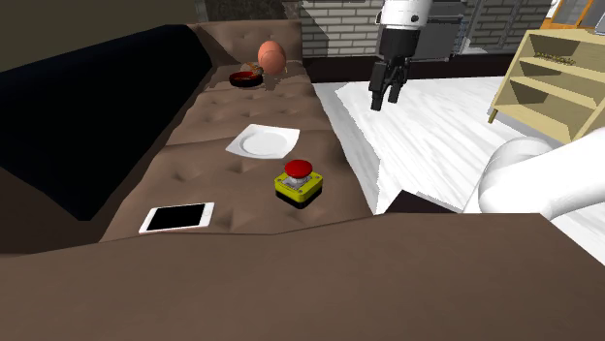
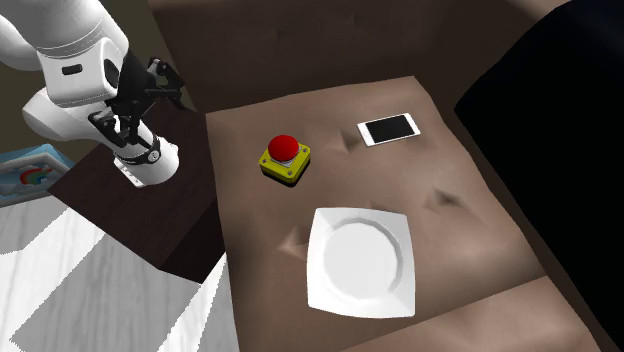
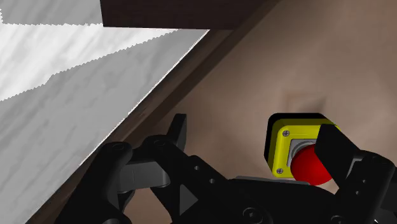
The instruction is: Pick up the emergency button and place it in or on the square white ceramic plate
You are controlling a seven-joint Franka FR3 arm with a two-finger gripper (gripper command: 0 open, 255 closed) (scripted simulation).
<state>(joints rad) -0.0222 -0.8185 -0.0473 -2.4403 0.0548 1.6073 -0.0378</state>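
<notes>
One brown tufted sofa (image 1: pixel 215 172) w/ button (image 1: pixel 298 181), plate (image 1: pixel 263 143); white floor (image 1: pixel 427 136) nr

Fig.: Franka arm (image 2: pixel 68 62), ext. appearance. Links were smooth, rounded and glossy white w/ dark joints. One link carried a small dark slot-shaped mark on its side. A white cylindrical segment (image 2: pixel 150 162) bore small dark dots along its rim, poss. screws. The gripper (image 3: pixel 257 139) was black throughout, matt finish. Its body showed several small round holes and a triangular recess, and rounded knuckle-like linkages led to the fingers (image 3: pixel 180 132). Fingers (×2) were flat, square-ended black bars. The housing above the gripper was white, approx. cylindrical.
</notes>
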